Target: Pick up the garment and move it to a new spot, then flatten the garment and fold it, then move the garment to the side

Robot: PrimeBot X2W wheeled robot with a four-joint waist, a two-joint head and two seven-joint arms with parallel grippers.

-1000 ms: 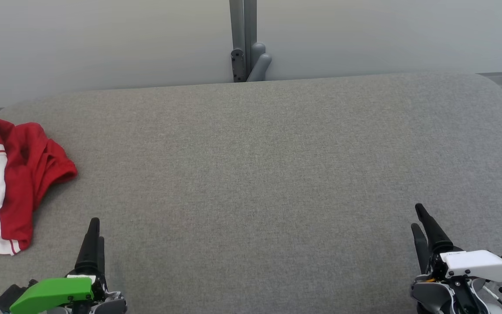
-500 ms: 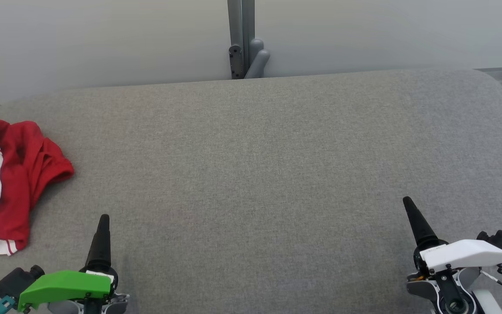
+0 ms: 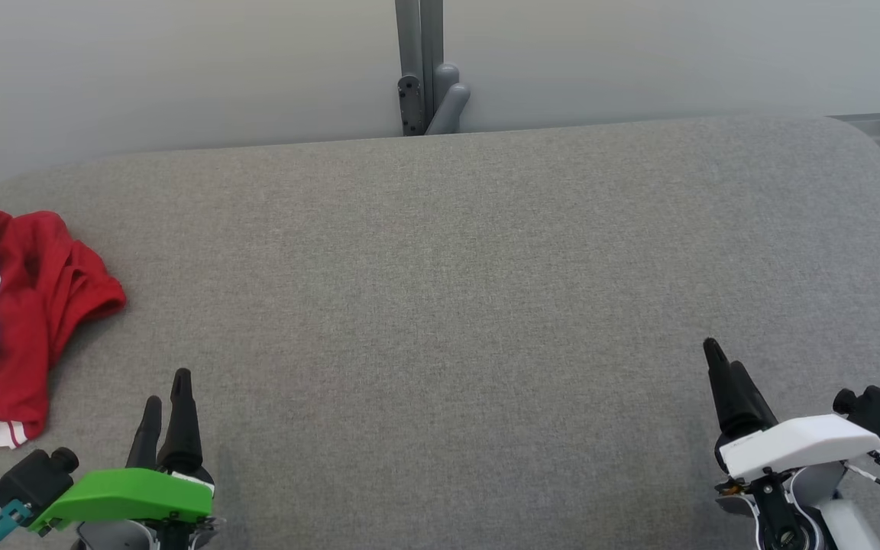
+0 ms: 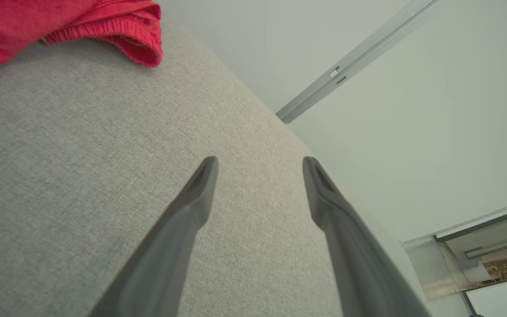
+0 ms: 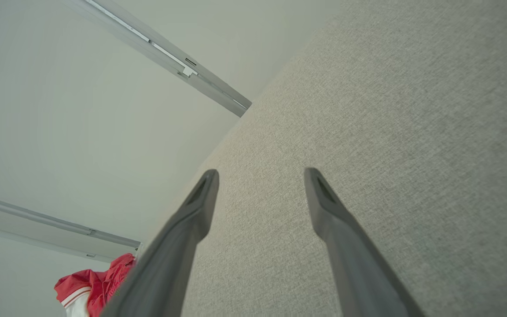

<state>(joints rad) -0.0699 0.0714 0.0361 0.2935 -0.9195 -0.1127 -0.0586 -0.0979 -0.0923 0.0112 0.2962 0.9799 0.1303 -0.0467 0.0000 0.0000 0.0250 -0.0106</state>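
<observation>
On the far left of the head view, the red and white garment (image 3: 24, 305) lies crumpled on the grey desk (image 3: 440, 305), part of it cut off by the frame edge. Nothing has been picked up yet. The left gripper (image 3: 166, 388) hovers low near the garment's near corner with its jaws spread and empty, probably because it is the closer arm for the first grasp. The right gripper (image 3: 723, 355) hangs well apart on the other side, also wide and holding nothing. The broad bare middle of the desk looks like the natural new spot for spreading the cloth.

Along the left wrist view, the left gripper (image 4: 260, 160) shows two fingers set fully apart over bare fabric, with a red hem of the garment (image 4: 104, 26) off to the upper left, not between them. A turn toward it seems needed before closing.

Through the right wrist view, the right gripper (image 5: 260, 171) is equally wide and empty above the desk (image 5: 390, 154), and the garment (image 5: 97, 279) sits small and distant at the lower left, so this arm likely waits for the flattening.
</observation>
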